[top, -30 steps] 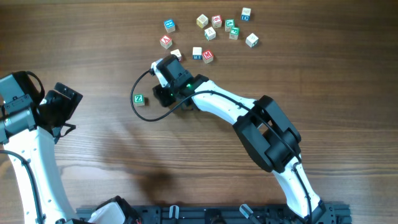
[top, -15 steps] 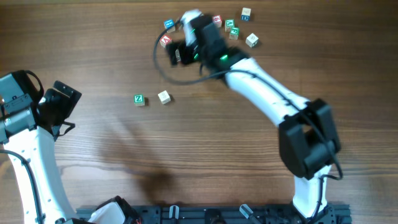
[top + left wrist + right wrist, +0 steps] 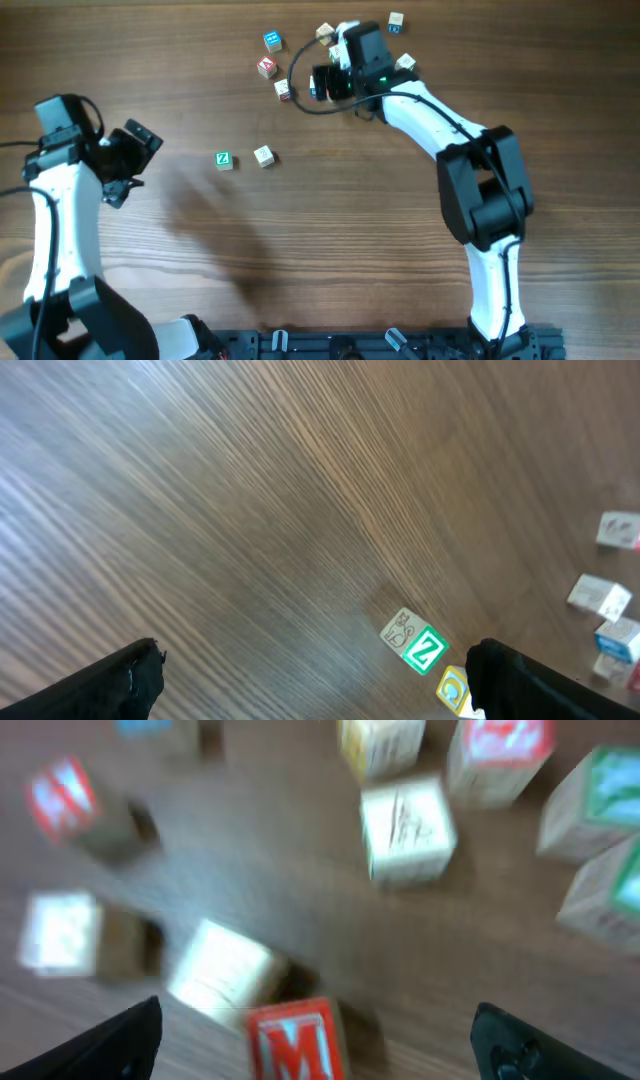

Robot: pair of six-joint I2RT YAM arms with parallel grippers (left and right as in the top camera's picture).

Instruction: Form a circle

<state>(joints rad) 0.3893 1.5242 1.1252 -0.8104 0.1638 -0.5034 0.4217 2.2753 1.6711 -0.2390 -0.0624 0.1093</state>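
The right gripper (image 3: 322, 82) hangs over the far part of the table (image 3: 330, 250), jaws spread wide with nothing held between them. Its wrist camera, badly blurred, looks down past both fingertips onto loose letter blocks on the wood. Right below it a red M block (image 3: 295, 1042) lies just beside a pale block (image 3: 220, 970); whether the two touch cannot be told through the blur. A white block (image 3: 405, 825) with a line drawing sits farther off, and green-faced blocks (image 3: 600, 790) crowd that view's right edge. Seen from overhead, the blocks around this gripper lie in a loose scatter. A blue block (image 3: 272, 41), a red block (image 3: 266, 67) and a red-and-white block (image 3: 284, 89) sit on the side toward the left arm, and others are partly hidden behind the right arm. A black cable (image 3: 296, 75) loops beside the gripper. Two blocks stand well apart from that bunch, nearer mid-table — a green Z block (image 3: 223, 159) and a cream block (image 3: 263, 155) just beside it, not touching. The left gripper (image 3: 130, 165) hovers out toward the table's edge, likewise wide open and empty, well apart from every block. Its camera shows mostly bare wood grain, with the green Z block low in view.
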